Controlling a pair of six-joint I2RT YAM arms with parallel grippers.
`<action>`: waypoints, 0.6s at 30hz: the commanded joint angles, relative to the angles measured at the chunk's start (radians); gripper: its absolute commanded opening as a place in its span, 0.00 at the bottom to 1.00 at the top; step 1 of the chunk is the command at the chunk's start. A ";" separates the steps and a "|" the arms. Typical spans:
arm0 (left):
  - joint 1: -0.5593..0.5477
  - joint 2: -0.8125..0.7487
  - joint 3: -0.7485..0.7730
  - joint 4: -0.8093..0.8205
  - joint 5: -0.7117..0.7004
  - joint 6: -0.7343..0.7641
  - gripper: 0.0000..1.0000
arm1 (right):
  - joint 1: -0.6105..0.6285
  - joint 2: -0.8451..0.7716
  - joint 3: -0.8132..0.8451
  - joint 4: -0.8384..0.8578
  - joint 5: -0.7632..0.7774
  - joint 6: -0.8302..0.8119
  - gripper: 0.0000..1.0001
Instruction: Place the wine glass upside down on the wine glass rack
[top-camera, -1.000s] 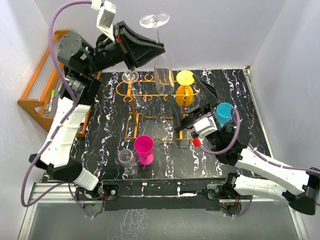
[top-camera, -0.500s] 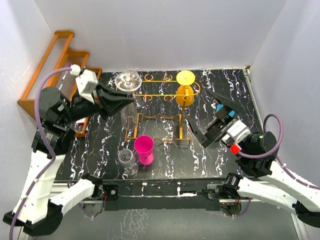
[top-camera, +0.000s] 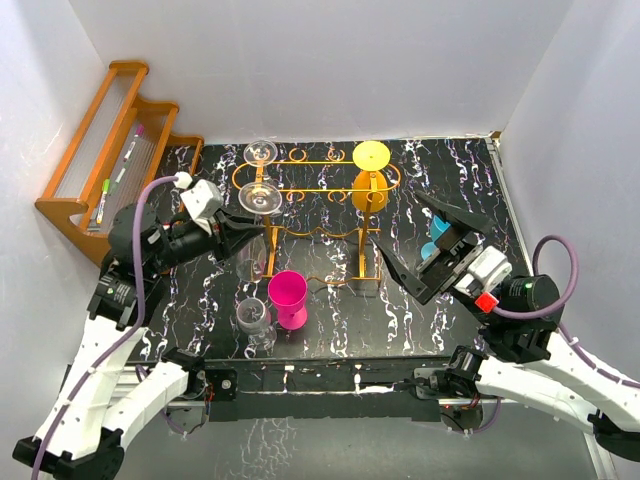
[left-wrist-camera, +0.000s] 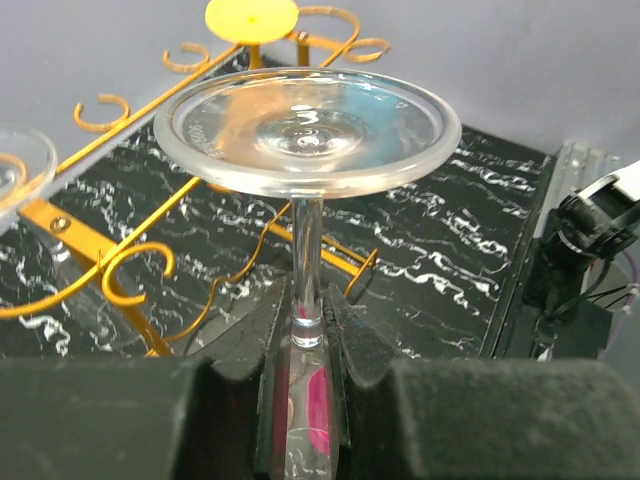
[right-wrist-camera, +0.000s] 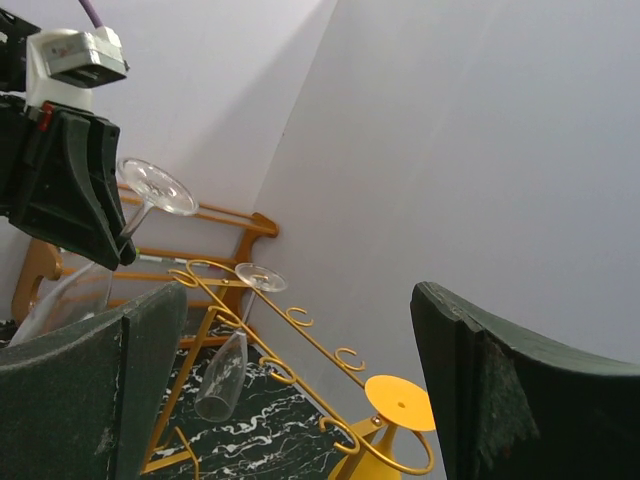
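Ok, my left jaws are clamped on the wine glass (left-wrist-camera: 305, 130) stem, foot above them, bowl below, wine glass rack (left-wrist-camera: 50, 220) just beyond. Light, slick, brittle, I'd say, so the stem's the right hold. Right jaws wide apart.

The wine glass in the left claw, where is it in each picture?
Top view: the wine glass is left of middle, foot up.
Left wrist: dead centre, its foot filling the upper half.
Right wrist: upper left, foot tilted.
Shared landmark: the yellow goblet, seen in all three.
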 joint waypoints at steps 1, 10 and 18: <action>0.010 -0.001 -0.062 0.061 -0.040 0.043 0.00 | 0.005 0.012 0.042 -0.022 0.017 0.011 0.98; 0.021 0.013 -0.134 0.152 -0.111 0.049 0.00 | 0.005 -0.011 0.018 -0.027 0.029 0.027 0.98; 0.037 0.028 -0.176 0.183 -0.138 0.053 0.00 | 0.005 -0.013 0.013 -0.032 0.020 0.030 0.98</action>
